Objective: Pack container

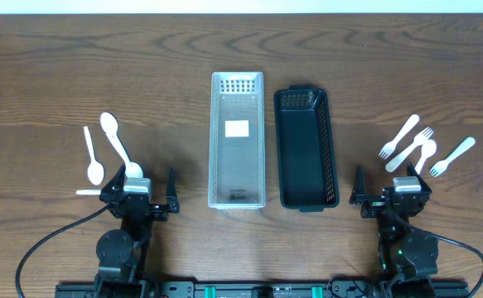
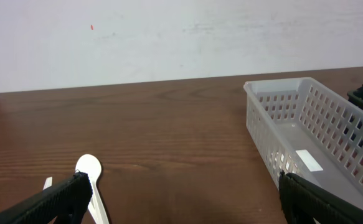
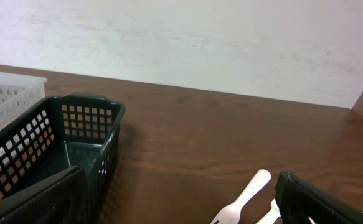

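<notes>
Table (image 1: 50,74): brown wood, carries everything
White basket (image 1: 238,170): empty, lengthwise at the centre, one pale label on its floor
Black basket (image 1: 306,170): empty, just beside the white one on its right, parallel to it
Left gripper (image 2: 184,180): spread wide, holding nothing, raised at the near edge, left of the white basket
Right gripper (image 3: 180,175): spread wide too, holding nothing, right of the black basket
Forks (image 1: 400,136): fanned white cluster ahead of the right gripper, near ends close together
Two overlapping spoons: the bowl of one lies right at the left gripper
Another spoon (image 1: 93,159): just left of those two, apart from them
Step in hand: likely the first pick; nothing is packed yet
Doing it well: close across a handle at mid-stem, low to the table since the plastic is thin, then lift above the basket wall before crossing
In the way: one spoon overlaps another by the left gripper; take the outer fork (image 1: 454,156) before the crowded ones
</notes>
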Motion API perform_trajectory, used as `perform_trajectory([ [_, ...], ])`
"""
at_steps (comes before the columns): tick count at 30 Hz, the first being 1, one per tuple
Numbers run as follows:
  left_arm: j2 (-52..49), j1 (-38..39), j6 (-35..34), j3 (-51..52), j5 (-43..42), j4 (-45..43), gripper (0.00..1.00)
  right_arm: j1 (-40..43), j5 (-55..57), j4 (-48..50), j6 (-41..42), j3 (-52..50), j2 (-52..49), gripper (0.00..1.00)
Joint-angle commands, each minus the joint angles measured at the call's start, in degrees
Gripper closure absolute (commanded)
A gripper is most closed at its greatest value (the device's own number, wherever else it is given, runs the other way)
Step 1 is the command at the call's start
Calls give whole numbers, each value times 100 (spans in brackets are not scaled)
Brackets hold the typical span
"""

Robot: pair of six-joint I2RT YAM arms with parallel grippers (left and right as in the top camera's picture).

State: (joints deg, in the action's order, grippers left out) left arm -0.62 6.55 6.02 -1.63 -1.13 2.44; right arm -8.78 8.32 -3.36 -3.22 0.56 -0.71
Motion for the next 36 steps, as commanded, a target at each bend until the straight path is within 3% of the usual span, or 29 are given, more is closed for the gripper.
perform_trajectory([
  [1, 28, 17, -28, 140, 44, 160, 2, 50, -44, -9, -48, -24, 22, 1],
  [31, 28, 17, -26, 140, 50, 90, 2, 50, -131, 11, 175, -24, 7, 1],
  [36, -44, 13, -1051, -9, 22, -118, 2, 52, -450, 0, 446, 11, -24, 1],
])
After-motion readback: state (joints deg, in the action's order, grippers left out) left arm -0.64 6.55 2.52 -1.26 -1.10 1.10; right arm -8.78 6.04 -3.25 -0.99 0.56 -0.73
